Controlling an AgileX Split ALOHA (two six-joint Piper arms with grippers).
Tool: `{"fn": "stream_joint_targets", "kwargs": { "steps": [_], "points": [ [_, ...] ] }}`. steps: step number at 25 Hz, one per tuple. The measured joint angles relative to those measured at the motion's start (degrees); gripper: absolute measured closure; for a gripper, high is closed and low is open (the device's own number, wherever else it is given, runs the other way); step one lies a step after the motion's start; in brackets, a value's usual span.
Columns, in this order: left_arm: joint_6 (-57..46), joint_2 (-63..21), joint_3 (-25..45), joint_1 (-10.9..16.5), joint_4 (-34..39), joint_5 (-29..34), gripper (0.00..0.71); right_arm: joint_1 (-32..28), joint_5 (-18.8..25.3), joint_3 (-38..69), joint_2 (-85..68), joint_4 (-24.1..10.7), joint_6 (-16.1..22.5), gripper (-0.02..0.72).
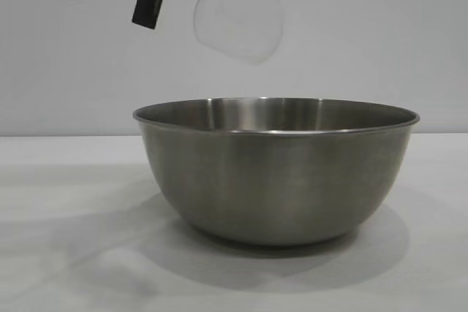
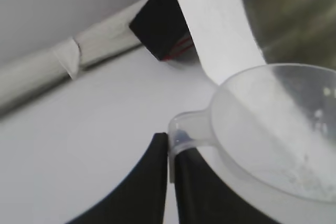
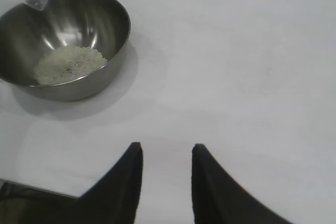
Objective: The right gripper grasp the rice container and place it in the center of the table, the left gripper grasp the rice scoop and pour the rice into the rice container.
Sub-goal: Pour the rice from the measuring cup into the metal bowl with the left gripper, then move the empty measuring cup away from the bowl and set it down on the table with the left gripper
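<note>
- The rice container (image 1: 276,173) stands on the white worktop (image 1: 66,180), away from its edges as far as the right wrist view shows.
- A flat heap of rice (image 3: 69,64) already lies on the bottom of the big bowl.
- The left gripper (image 2: 169,153) has its jaws pressed together on the loop handle of the rice scoop (image 2: 278,135), so it is pinching the scoop.
- The scoop hangs in the air right over the bowl, above the rim and not touching it.
- The scoop is tipped on its side. Its handle points up toward the left gripper and its round cup hangs below.
- Only a few grains seem to cling inside the scoop, so I think the pour is almost done.
- What matters next is that the bowl lies straight below the scoop's mouth. Any grains that fall should drop into the bowl and not on the worktop.
- The left arm is the near one. It is over the bowl.
- The right gripper (image 3: 167,153) waits well apart from the bowl, above bare worktop. Its jaws are spread and hold nothing.
- The bowl lies ahead of the right jaws and off to one side.
</note>
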Motion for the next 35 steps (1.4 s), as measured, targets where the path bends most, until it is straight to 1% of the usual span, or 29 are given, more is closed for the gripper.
{"fn": "stream_joint_targets", "kwargs": {
  "steps": [2,3,5,7,8,10,12,14,17,19,24,26,30,31,32,33,35],
  "points": [
    [-6.6,0.2,0.0,1.4,-7.6,0.2,0.71,0.0,0.0,0.0,0.0,0.0,0.0,0.467],
    [-10.7,0.2,0.0,2.6,-11.0,0.3,0.71,0.0,0.0,0.0,0.0,0.0,0.0,0.467],
    [-18.7,0.2,0.3,5.6,-15.6,-0.3,0.71,0.0,0.0,0.0,0.0,0.0,0.0,0.467],
    [-26.4,0.2,2.2,9.2,-20.0,-2.3,0.71,0.0,0.0,0.0,0.0,0.0,0.0,0.467],
    [-28.6,0.2,3.4,10.8,-22.1,-3.2,0.71,0.0,0.0,0.0,0.0,0.0,0.0,0.467],
    [-28.9,0.5,6.8,13.0,-24.9,-4.1,0.71,0.0,0.0,0.0,0.0,0.0,0.0,0.467],
    [-25.8,1.5,9.6,14.1,-27.7,-5.0,0.71,0.0,-0.3,0.0,0.0,-0.2,0.0,0.467],
    [-22.4,3.6,12.4,14.5,-30.8,-7.9,0.71,0.0,-1.4,0.2,0.0,-0.5,0.0,0.467],
    [-20.9,7.3,14.5,14.9,-33.7,-13.1,0.71,0.0,-4.0,1.9,0.0,-0.7,0.0,0.467],
    [-20.6,9.8,15.4,15.1,-34.9,-14.6,0.71,0.0,-4.8,2.1,0.0,-0.7,0.0,0.467],
    [-20.1,15.9,16.1,15.1,-35.8,-17.2,0.71,0.0,-5.0,2.2,0.0,-0.7,0.0,0.467],
    [-20.0,17.5,16.1,15.1,-36.2,-17.3,0.71,0.0,-5.0,2.2,0.0,-0.8,0.0,0.467],
    [-20.0,18.8,16.1,15.1,-36.2,-17.3,0.71,0.0,-5.0,2.2,0.0,-1.0,0.0,0.467],
    [-20.0,18.8,16.1,15.1,-36.2,-17.4,0.66,0.0,-5.0,2.2,0.0,-1.0,0.0,0.467],
    [-19.3,18.8,16.1,15.1,-36.2,-17.3,0.66,0.0,-5.0,2.2,0.0,-1.0,0.0,0.467],
    [-18.9,18.8,16.1,15.1,-35.8,-17.0,0.599,0.0,-5.1,2.2,0.0,-1.0,0.0,0.467],
    [-18.2,18.8,16.7,15.1,-35.6,-17.2,0.541,0.0,-5.1,2.2,0.0,-1.0,0.0,0.467]
  ]
}}
